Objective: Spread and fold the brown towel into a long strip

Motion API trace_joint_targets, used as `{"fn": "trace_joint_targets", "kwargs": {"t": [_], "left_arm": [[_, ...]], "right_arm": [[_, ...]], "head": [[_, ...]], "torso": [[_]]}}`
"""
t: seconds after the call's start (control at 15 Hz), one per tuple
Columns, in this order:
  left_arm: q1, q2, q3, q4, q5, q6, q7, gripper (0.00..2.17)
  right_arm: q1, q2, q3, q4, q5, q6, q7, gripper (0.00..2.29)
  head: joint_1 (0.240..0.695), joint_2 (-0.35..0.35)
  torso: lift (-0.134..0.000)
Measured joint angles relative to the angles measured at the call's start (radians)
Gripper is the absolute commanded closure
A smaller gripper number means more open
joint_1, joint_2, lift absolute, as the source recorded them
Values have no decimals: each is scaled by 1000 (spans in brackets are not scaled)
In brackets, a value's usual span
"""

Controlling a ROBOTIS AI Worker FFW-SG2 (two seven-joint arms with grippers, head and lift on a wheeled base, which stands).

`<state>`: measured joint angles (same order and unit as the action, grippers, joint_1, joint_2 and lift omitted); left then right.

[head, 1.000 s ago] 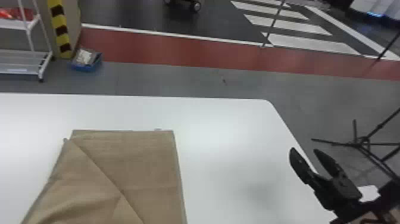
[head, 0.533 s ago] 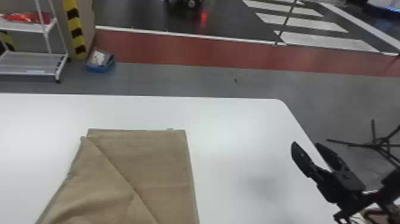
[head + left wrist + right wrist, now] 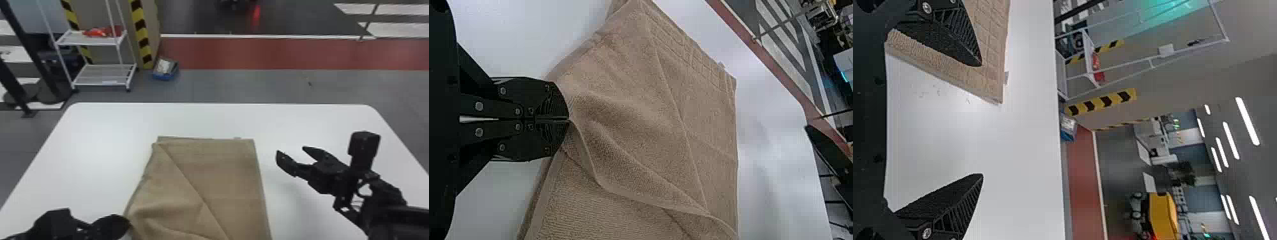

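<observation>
Far left, on the floor beyond the table (image 3: pixel 95 143): white shelf unit (image 3: pixel 107 75), blue bin (image 3: pixel 164 68) beside it. No bearing on the job.

Left gripper (image 3: pixel 568 119) at the towel's left side, its fingers clenched on the brown towel (image 3: pixel 229 172), a little of the cloth caught at the tips. Wrinkles fan out from the pinch.

Towel lies on the table in front of me, far end fairly square, upper layer skewed, a diagonal crease (image 3: pixel 191 185) running from the far left corner toward the near right. I judge this is spreading work, the strip fold not yet begun. For my part I'd draw the pinch outward, low and slow, until the crease relaxes and the left sides line up. Lift too high and the layer underneath may come along; so small a bite could also slip. Terry cloth should drag on itself, so ease it, no jerks.

Right gripper (image 3: pixel 289 150) above the table, just off the towel's right side, fingers spread wide, nothing between them. I'd want it pinning the right edge while the left one pulls, else the whole towel may slide.
</observation>
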<state>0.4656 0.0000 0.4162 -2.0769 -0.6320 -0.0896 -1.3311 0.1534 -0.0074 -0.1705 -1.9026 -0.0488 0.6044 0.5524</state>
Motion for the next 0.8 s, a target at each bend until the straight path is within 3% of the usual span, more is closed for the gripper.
{"fn": "trace_joint_targets", "kwargs": {"t": [0.13,0.27,0.6,0.73,0.8], "left_arm": [[-2,0,-13,1,-1,0,4,1905],[-9,0,-26,8,-3,1,3,1905],[-35,0,-52,28,-5,3,-1,1905],[-46,0,-66,37,-10,3,-3,1905],[-51,0,-74,43,-15,3,-4,1905]], "right_arm": [[-144,1,97,164,64,35,-10,124],[-245,5,141,293,69,38,-24,127],[-379,7,199,484,89,34,-63,221],[-408,7,215,534,102,31,-61,363],[-416,7,222,548,108,27,-59,552]], "head": [[695,106],[695,125],[695,129],[695,128],[695,126]], "torso": [[-112],[-112],[-112],[-112],[-112]]}}
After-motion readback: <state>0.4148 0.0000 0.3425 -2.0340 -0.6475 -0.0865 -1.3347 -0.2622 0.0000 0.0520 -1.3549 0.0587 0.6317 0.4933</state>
